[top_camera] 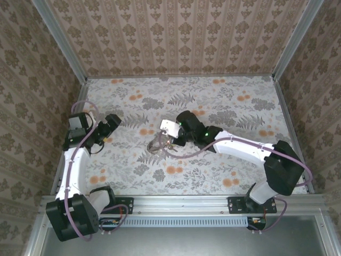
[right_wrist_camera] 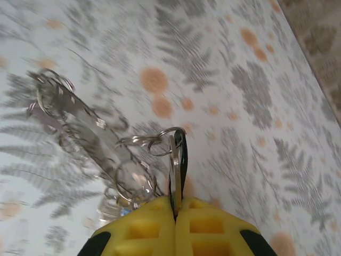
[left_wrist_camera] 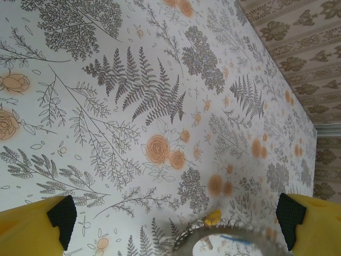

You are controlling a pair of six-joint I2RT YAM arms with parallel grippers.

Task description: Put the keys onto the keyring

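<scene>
Right tool (right_wrist_camera: 176,207) clamped shut on key (right_wrist_camera: 179,159), left tool (left_wrist_camera: 176,221) wide open and empty, keyring (left_wrist_camera: 186,233) hanging above floral table (top_camera: 240,160).

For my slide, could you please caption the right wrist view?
Right tool shut on a black-headed key, keyring beside it, above floral table.

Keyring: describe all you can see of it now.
The keyring is a flat grey hoop with a jagged, toothed rim, metal by its look. A yellow-headed key shows at its rim and a blue clip lies inside. It seems to hang tilted above the floral table, ahead of the open left gripper, untouched by it; the frame's bottom edge cuts it off.
</scene>
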